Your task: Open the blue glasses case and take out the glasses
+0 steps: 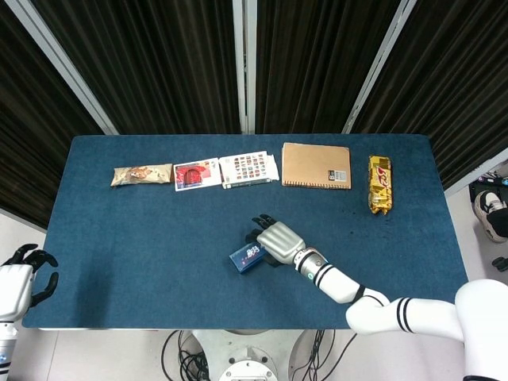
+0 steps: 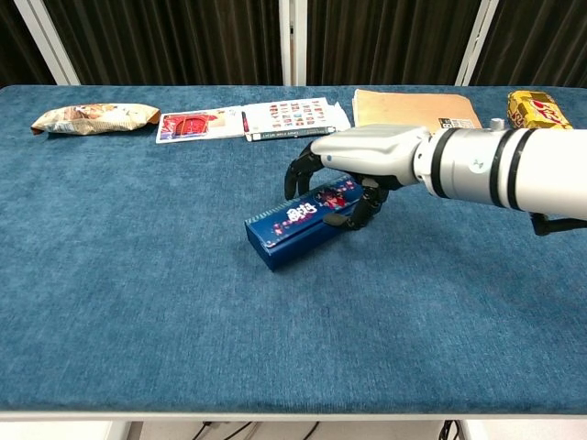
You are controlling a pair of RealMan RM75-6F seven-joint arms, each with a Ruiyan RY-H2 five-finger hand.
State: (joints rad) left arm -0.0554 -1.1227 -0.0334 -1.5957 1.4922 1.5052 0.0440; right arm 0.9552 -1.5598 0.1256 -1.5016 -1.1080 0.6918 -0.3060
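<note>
The blue glasses case [image 2: 292, 225] [image 1: 244, 258] lies closed on the blue table, slightly right of centre and near the front. My right hand [image 2: 353, 165] [image 1: 276, 239] grips its right end, fingers curled over the far side and thumb on the near side. The case's left end sticks out free. No glasses show. My left hand [image 1: 22, 279] hangs off the table's front left corner with its fingers spread and nothing in it; it appears only in the head view.
Along the far edge lie a snack packet [image 2: 94, 116], a red card [image 2: 194, 125], a picture booklet [image 2: 292, 118], a brown notebook [image 2: 413, 110] and a yellow snack bag [image 2: 537, 109].
</note>
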